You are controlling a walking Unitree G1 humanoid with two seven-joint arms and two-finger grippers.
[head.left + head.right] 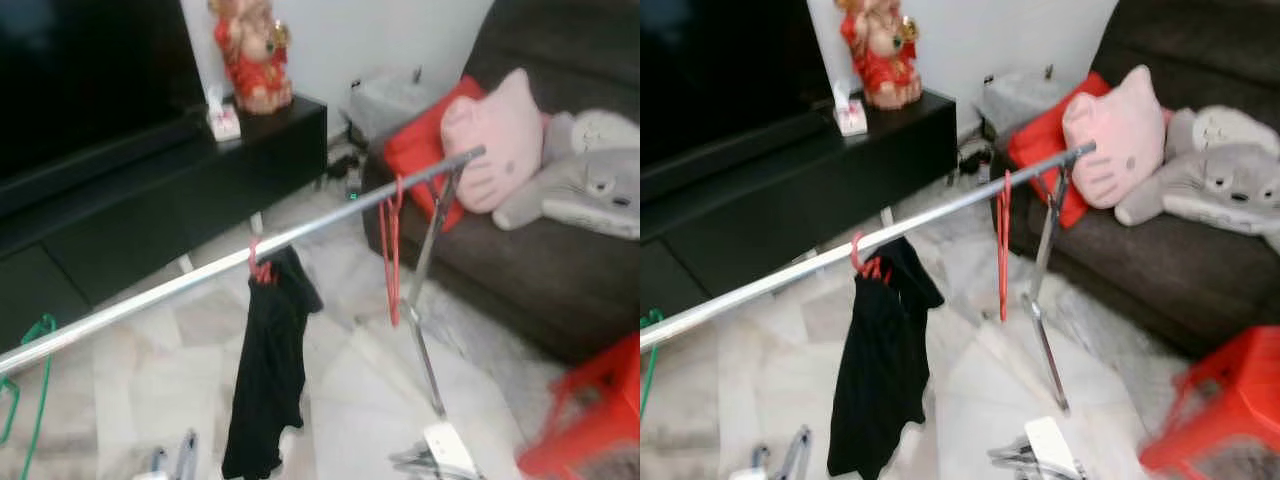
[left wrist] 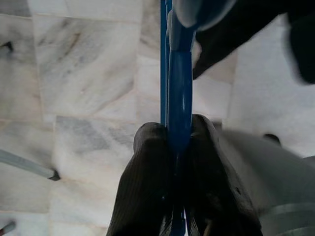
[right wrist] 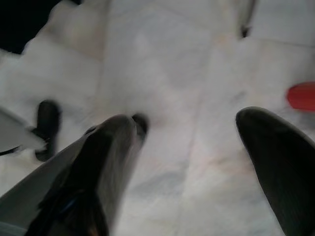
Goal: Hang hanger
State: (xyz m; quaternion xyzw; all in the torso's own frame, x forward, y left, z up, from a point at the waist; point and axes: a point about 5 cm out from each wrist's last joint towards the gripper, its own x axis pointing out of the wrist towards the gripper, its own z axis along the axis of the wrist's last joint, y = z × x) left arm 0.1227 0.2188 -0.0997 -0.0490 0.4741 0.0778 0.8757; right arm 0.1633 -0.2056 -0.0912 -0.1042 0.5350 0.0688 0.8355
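Hanger: blue hanger (image 2: pixel 179 93) clamped between the left pincer's (image 2: pixel 179 135) fingers, above the floor.
Right pincer (image 3: pixel 197 128): fingers spread wide over pale marble, holding nothing.
Rail: chrome rail (image 1: pixel 300 235) carries two red hangers (image 1: pixel 390 250) and a black garment (image 1: pixel 268 370).
Floor: white veined marble floor (image 1: pixel 350 400).
Room: dark sofa (image 1: pixel 560 270) with plush toys, black TV cabinet (image 1: pixel 180 190), red stool (image 1: pixel 590 410).

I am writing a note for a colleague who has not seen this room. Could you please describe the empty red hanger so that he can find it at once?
Find the long silver rail that slants across the room from the black TV cabinet side toward the dark sofa. The empty red hanger hangs near the rail's sofa end, close to its upright post. Unlike the other red hanger near the rail's middle, it carries no black garment.
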